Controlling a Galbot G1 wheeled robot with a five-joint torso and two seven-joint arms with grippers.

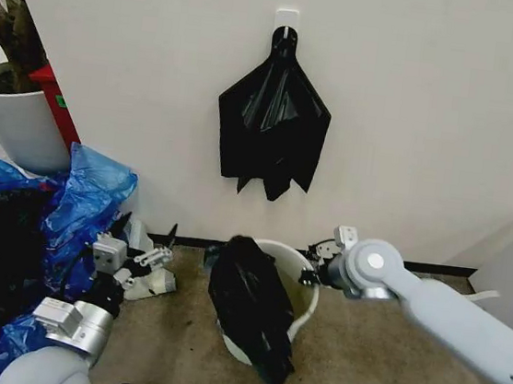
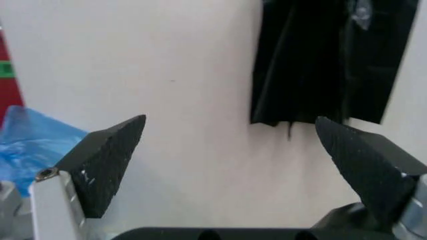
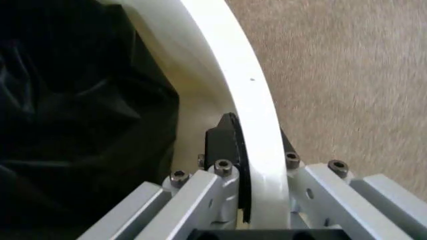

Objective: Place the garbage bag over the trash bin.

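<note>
Brown carpet meets a plain white wall, and on it the right claw (image 3: 257, 185) pinches the rim of the trash bin (image 1: 307, 281), one finger inside and one outside. Out from that grip, the garbage bag (image 1: 248, 307) lies draped over the bin's opposite edge, spilling down to the floor, not yet spread around the rim. Farther left the left claw (image 1: 141, 267) hangs released beside blue plastic bags (image 1: 90, 192); a tug on the loose bag could tip the bin.

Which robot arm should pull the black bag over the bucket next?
Probably the left. Its end effector is open and free beside the garbage bag, while the right end effector is clamped on the trash bin rim.
</note>
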